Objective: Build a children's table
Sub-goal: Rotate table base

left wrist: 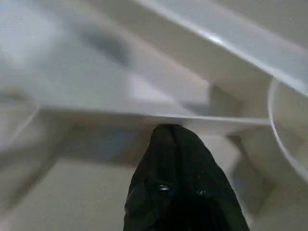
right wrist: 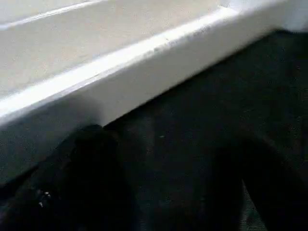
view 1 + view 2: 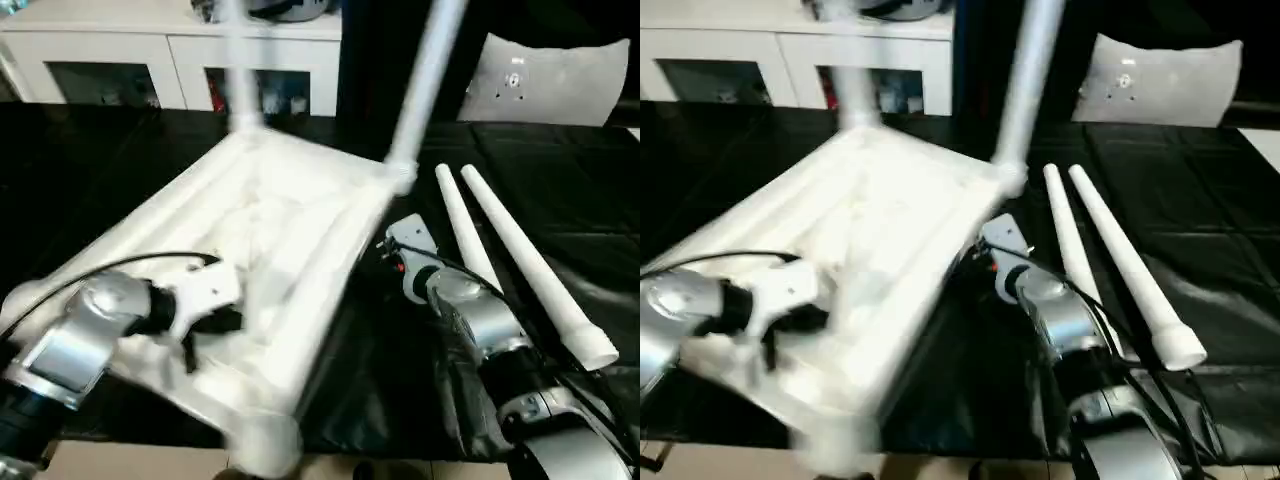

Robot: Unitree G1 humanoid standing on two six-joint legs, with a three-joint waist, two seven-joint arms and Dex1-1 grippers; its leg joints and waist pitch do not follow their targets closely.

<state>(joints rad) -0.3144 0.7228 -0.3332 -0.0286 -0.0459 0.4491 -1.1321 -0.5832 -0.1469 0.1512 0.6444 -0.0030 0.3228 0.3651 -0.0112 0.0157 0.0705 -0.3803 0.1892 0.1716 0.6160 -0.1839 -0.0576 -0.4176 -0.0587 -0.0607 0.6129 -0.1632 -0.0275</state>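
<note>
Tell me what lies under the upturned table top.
Black cloth shows around the table top and beneath its right edge in the right wrist view. What lies under its middle is covered. Two loose legs lie beside it.

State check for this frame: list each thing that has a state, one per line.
table top: upside down on the black cloth, ribbed underside up.
fitted legs: two standing up from the far corner sockets.
loose legs: two lying side by side on the cloth, right of the top.
left gripper: shut, over the ribbed underside.
right gripper: open, beside the top's right edge.
</note>
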